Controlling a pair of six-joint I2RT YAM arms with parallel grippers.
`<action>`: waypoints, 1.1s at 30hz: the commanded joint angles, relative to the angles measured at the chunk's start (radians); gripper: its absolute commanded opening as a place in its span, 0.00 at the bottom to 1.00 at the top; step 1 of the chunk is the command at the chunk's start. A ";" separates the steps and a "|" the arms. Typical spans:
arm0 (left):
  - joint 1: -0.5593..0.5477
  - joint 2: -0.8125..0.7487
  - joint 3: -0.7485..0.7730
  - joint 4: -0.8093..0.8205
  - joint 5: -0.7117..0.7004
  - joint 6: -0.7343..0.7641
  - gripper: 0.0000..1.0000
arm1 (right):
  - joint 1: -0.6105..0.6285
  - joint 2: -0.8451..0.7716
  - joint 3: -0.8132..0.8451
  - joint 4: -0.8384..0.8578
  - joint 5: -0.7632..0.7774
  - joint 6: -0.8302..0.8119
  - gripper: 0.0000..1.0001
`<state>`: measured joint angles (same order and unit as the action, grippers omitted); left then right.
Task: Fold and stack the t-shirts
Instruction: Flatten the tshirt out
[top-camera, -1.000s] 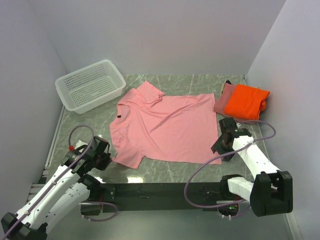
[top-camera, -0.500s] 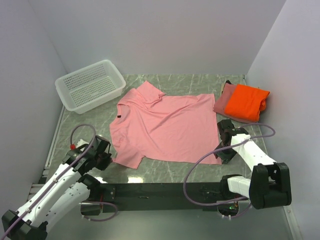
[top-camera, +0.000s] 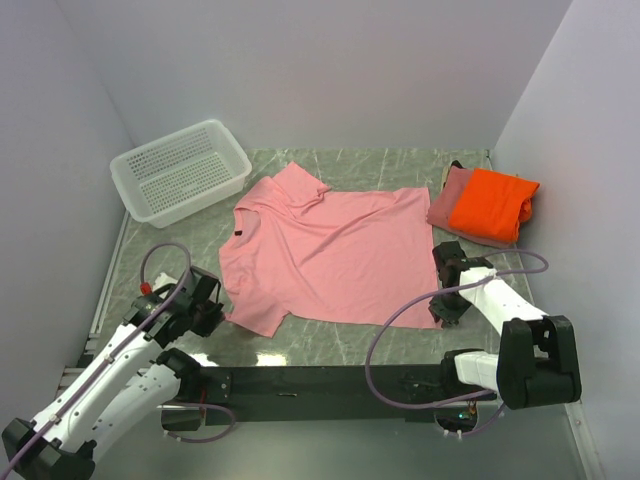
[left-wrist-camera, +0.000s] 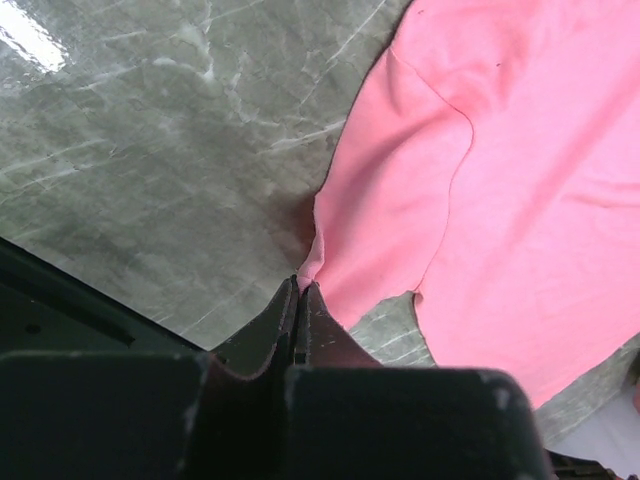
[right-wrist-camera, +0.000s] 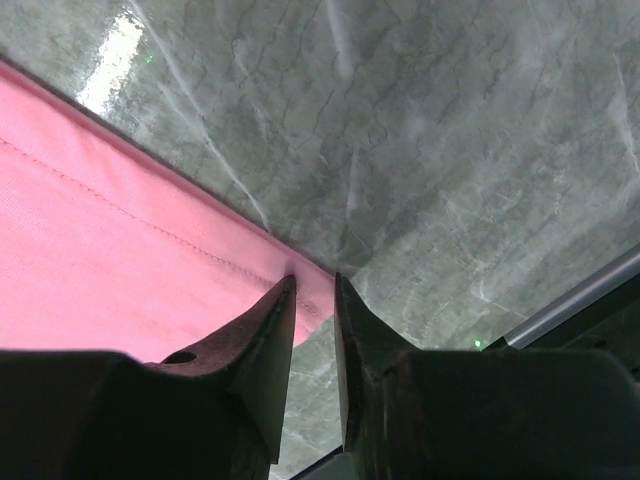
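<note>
The light pink t-shirt (top-camera: 330, 250) lies spread flat in the middle of the table. My left gripper (top-camera: 214, 316) is at its near left sleeve. In the left wrist view the gripper (left-wrist-camera: 300, 284) is shut, with the sleeve's edge (left-wrist-camera: 312, 255) pinched at the fingertips. My right gripper (top-camera: 441, 311) is at the shirt's near right hem corner. In the right wrist view the gripper (right-wrist-camera: 313, 282) stands narrowly open, with the hem corner (right-wrist-camera: 312, 300) between the fingers. The bright orange t-shirt (top-camera: 492, 203) lies folded on the dusty rose t-shirt (top-camera: 448, 200) at the back right.
A white perforated basket (top-camera: 180, 170) stands at the back left. Walls close the table on the left, back and right. A black rail (top-camera: 300, 380) runs along the near edge between the arm bases.
My right gripper has moved down onto the pink shirt's near right corner. My left gripper has stayed at the sleeve. The shirts have not moved.
</note>
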<state>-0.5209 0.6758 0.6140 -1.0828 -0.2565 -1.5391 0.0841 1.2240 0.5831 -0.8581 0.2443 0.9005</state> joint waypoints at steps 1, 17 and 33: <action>-0.004 -0.018 0.032 -0.022 -0.009 0.007 0.01 | -0.001 0.008 -0.017 0.034 0.029 0.026 0.29; -0.004 -0.031 0.043 -0.035 -0.013 0.002 0.01 | 0.074 -0.095 -0.049 0.047 -0.059 0.100 0.42; -0.004 -0.039 0.041 -0.032 -0.012 -0.003 0.00 | 0.085 -0.161 -0.106 0.053 -0.080 0.189 0.34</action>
<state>-0.5209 0.6544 0.6327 -1.1049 -0.2592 -1.5394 0.1596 1.0771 0.4973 -0.8196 0.1490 1.0451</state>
